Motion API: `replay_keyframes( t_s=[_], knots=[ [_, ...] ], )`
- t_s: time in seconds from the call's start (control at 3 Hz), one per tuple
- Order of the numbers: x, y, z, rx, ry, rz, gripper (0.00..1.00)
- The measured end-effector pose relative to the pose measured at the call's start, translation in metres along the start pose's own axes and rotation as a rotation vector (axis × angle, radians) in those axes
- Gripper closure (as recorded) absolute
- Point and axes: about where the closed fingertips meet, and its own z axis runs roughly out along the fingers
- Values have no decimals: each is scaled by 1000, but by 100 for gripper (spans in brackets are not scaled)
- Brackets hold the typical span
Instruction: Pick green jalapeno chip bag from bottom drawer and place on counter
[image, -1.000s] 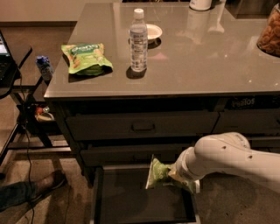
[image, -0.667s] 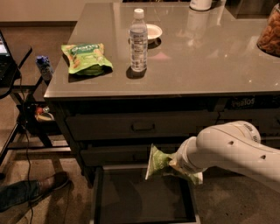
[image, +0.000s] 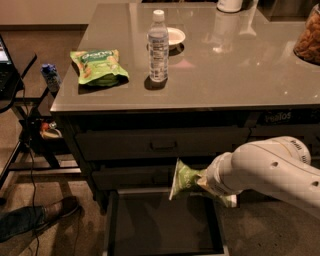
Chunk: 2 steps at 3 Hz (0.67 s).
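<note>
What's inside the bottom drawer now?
Only bare dark floor shows in the bottom drawer; the gripper, holding the green jalapeno chip bag above it, hides its right rear.

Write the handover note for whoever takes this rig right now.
The gripper is shut on the green jalapeno chip bag, in front of the cabinet, above the open bottom drawer.
Done: the bag is out of the drawer, held in the air below the counter.
Left: raise it and set it on the counter, where a brighter green bag and a water bottle sit near the left end.
</note>
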Motion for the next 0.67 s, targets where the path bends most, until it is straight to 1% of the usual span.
replay_keyframes(
  t_s=[0.67],
  knots=[
    [-1,-37,-80,154,-59,38,100]
  ],
)
